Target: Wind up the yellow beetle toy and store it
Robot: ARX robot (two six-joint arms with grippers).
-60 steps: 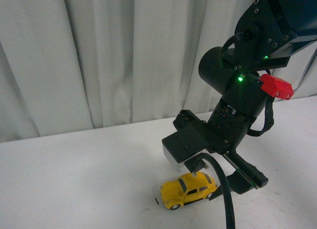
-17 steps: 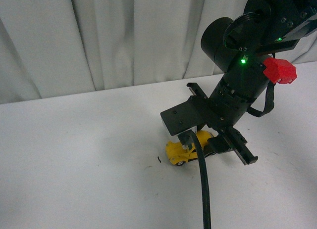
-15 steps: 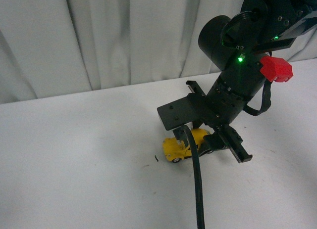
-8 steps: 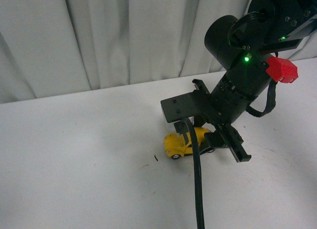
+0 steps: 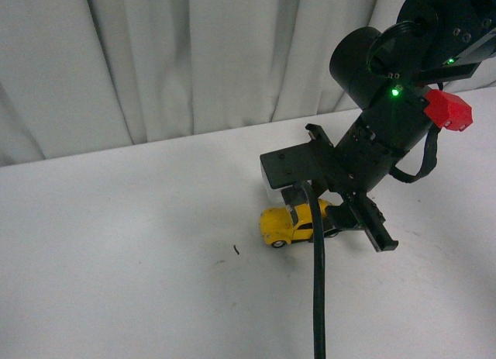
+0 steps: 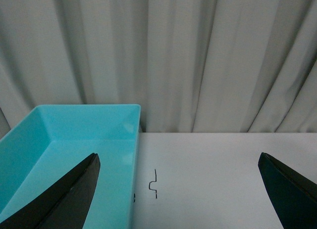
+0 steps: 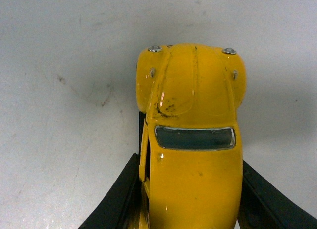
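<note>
On white bench (image 5: 116,281): yellow beetle toy (image 5: 288,226), wheels down, glossy rounded body, dark windscreen, scuffed bonnet (black marks). Flanks clamped by right tool (image 5: 318,217); left tool (image 6: 176,189) spread wide, empty.

yellow beetle toy (image 5: 279,224) | glossy, hood scuffed | upright on wheels | white table (image 5: 116,258)

One yellow beetle toy (image 5: 291,226) is counted, set within the right gripper (image 5: 318,219). Two grippers are counted in all. One turquoise tray (image 6: 74,140) is seen ahead of the left gripper (image 6: 173,204). One red block (image 5: 449,111) is counted above the right gripper, and one black cable (image 5: 318,297) is seen trailing from it.
</note>
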